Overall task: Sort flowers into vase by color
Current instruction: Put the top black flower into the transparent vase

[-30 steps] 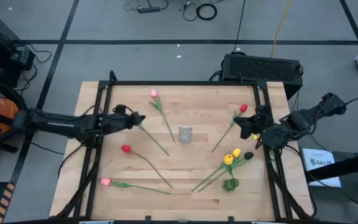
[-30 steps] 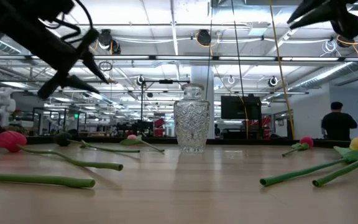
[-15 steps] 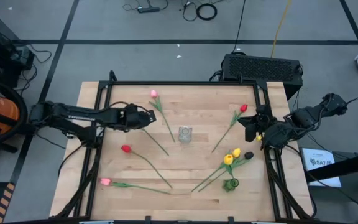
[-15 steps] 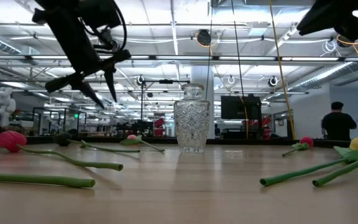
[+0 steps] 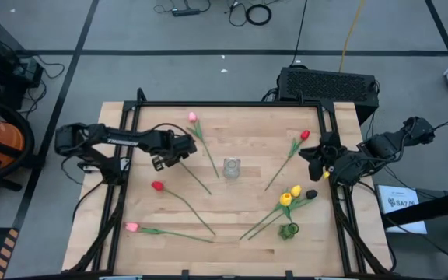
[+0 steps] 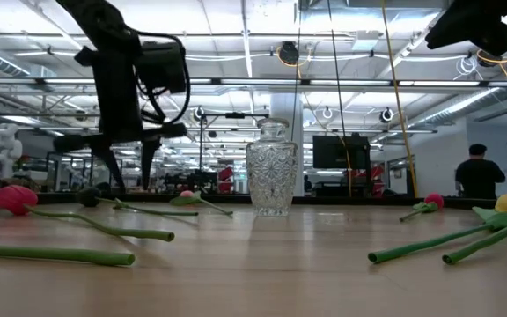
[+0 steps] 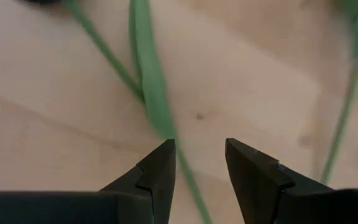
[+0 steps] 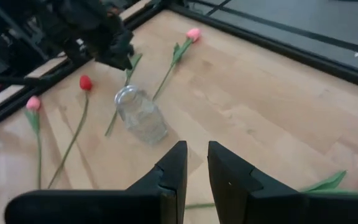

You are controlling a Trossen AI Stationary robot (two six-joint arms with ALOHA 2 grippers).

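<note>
The left gripper (image 5: 179, 152) hung low over the wooden table (image 5: 239, 210), pointing down at a green stem (image 7: 153, 87). Its two fingers (image 7: 157, 177) stood apart with nothing between them. The stem lay just below their tips. The glass vase (image 5: 232, 168) stood in the middle of the table with no flowers in it. A pink tulip (image 5: 192, 117), a red tulip (image 5: 157, 186) and another pink tulip (image 5: 131, 227) lay on the left side. Two yellow tulips (image 5: 289, 195) and a black tulip (image 5: 311, 194) lay on the right side, near another red tulip (image 5: 305, 134). The right gripper (image 5: 316, 158) waited above the table's right edge, its fingers (image 8: 173, 168) close together and holding nothing.
</note>
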